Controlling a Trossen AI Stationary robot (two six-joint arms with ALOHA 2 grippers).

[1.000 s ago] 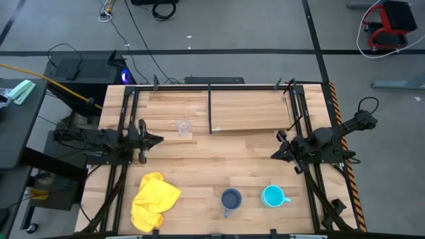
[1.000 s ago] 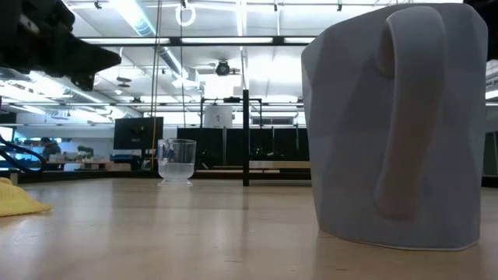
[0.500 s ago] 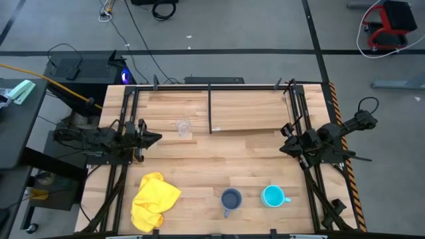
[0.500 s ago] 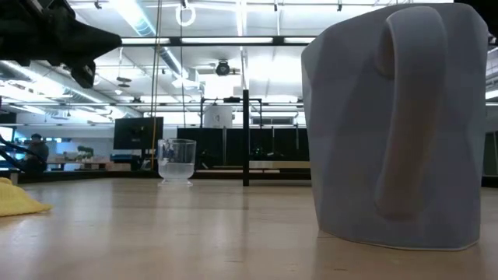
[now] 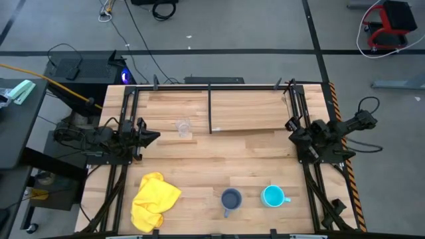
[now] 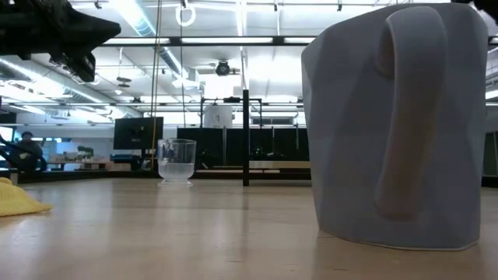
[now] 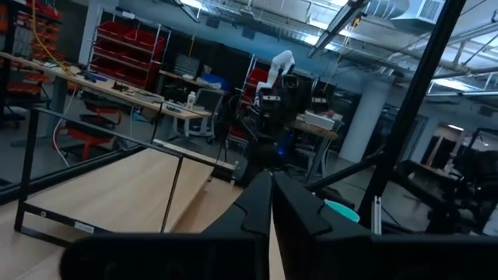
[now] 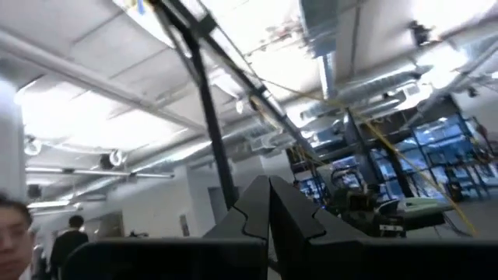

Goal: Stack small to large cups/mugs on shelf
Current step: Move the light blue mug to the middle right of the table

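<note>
The right gripper (image 5: 293,125), jaws closed and empty, has swung back toward the table edge, while the left gripper (image 5: 157,137), closed too, barely shifts.

On the wooden tabletop (image 5: 199,166), a small clear glass cup (image 5: 183,127) is seen near the back, just beside the left end of the shelf (image 5: 249,111). A yellow cloth (image 5: 154,200), a grey-blue mug (image 5: 231,199) and a bright cyan mug (image 5: 272,196) are lined up along the front edge, with the two mugs near each other. The left gripper (image 5: 154,137) is held near the cup with its fingers pressed together, and the right gripper (image 5: 292,125) is held at the right side by the shelf's end.
</note>
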